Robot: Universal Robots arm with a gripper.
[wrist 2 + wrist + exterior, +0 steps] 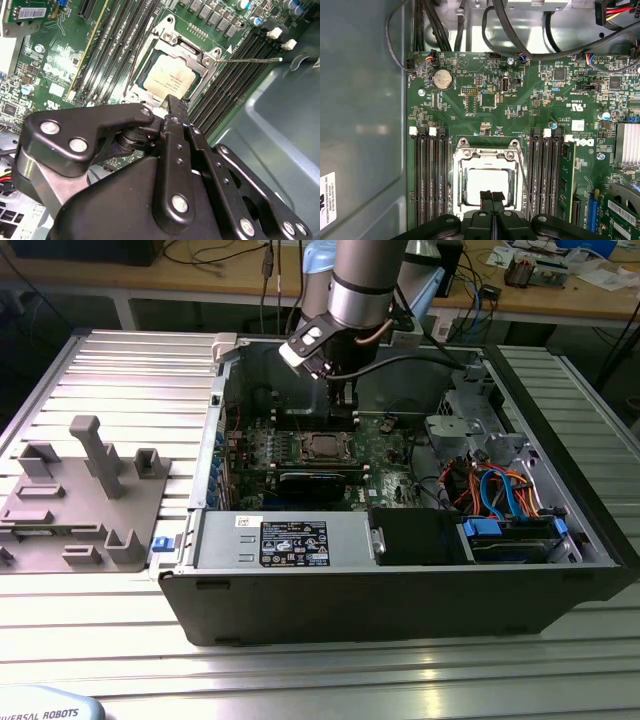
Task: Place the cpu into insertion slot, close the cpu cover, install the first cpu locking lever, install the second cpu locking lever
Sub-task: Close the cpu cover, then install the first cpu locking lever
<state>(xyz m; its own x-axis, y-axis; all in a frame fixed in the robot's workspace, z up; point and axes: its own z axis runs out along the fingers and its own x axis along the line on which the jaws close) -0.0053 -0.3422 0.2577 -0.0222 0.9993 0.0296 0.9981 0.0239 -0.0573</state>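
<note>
**Chip is in, claw is shut**

The gripper (492, 195) has its fingers pressed together and holds nothing. It hangs over the edge of the cpu cover (485, 152), maybe to push small parts. The cpu (487, 182) lies in the insertion slot (463, 186), under the cover's window. One thin locking lever (250, 60) sticks out, not hooked down.

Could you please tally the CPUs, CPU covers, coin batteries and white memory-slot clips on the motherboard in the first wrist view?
cpu: 1
cpu cover: 1
coin battery: 1
white memory-slot clips: 4
Total: 7
</note>
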